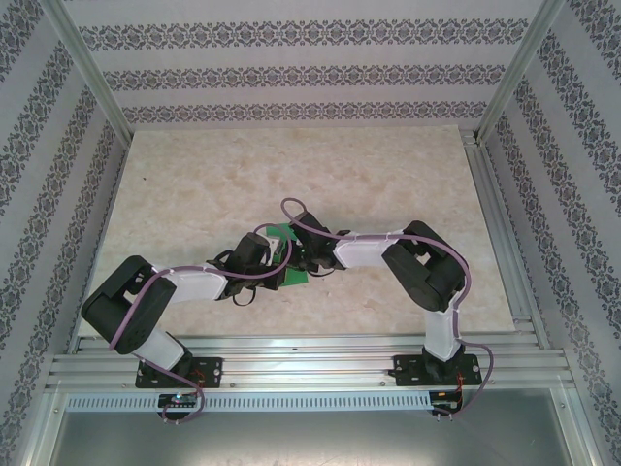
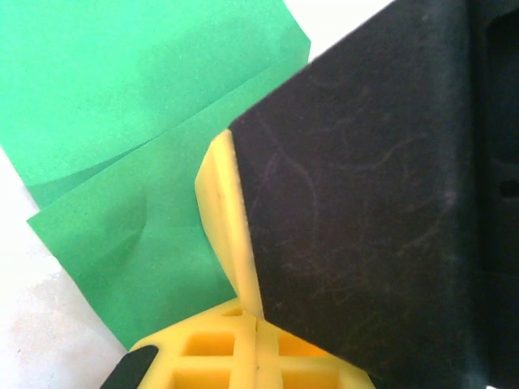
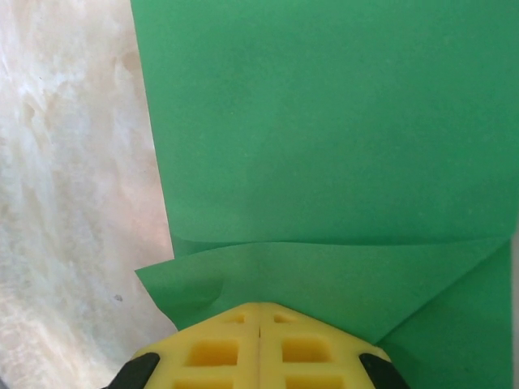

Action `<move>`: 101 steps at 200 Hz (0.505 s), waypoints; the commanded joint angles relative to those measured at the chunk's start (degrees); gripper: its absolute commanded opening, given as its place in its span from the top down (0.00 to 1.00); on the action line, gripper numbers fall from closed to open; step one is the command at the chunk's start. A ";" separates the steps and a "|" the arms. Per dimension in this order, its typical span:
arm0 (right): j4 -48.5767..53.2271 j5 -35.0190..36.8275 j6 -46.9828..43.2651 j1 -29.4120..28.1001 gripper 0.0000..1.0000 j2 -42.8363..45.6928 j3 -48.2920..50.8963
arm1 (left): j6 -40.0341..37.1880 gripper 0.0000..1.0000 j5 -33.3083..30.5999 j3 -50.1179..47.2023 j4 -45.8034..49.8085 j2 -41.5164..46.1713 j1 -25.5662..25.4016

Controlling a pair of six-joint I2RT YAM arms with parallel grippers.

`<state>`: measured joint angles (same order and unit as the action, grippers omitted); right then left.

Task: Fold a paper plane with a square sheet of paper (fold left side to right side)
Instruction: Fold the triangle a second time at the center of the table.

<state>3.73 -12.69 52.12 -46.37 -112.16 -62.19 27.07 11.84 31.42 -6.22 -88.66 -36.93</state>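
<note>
The square sheet of paper (image 1: pixel 283 236) is bright green and lies at the middle of the table, partly under both grippers. It shows flat overlapping layers (image 2: pixel 122 81) with a folded flap and crease (image 3: pixel 324 259), and no pointed paper plane form. My left gripper (image 2: pixel 258 320) is shut, its yellow tips down at the paper's edge. My right gripper (image 3: pixel 259 308) is shut too, its tips resting on the flap. In the top view the left gripper (image 1: pixel 275 260) and the right gripper (image 1: pixel 306 254) meet tip to tip over the sheet. A yellow finger (image 2: pixel 220 219) of the right gripper crosses the left wrist view.
The beige marbled table (image 1: pixel 194 194) stretches around the sheet. Patterned walls (image 1: pixel 291 58) and aluminium posts (image 1: pixel 87 68) close it in. A metal rail (image 1: pixel 310 364) with both arm bases runs along the near edge.
</note>
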 commanded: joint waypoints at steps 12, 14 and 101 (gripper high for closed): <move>6.31 8.65 -6.09 3.06 1.00 -3.53 -1.13 | -0.79 0.95 -0.49 -2.15 8.59 -2.83 -1.39; 6.34 8.67 -6.18 3.22 1.00 -3.62 -1.16 | -0.77 0.95 -0.47 -2.22 8.55 -2.85 -1.39; 0.81 8.50 -7.25 7.77 0.99 -3.69 2.17 | -0.74 0.95 -0.58 -2.62 8.37 -3.10 -1.51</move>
<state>4.47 -14.68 46.57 -43.83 -112.99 -63.05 27.05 10.59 31.46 -7.97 -89.38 -36.95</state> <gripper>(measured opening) 0.040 0.057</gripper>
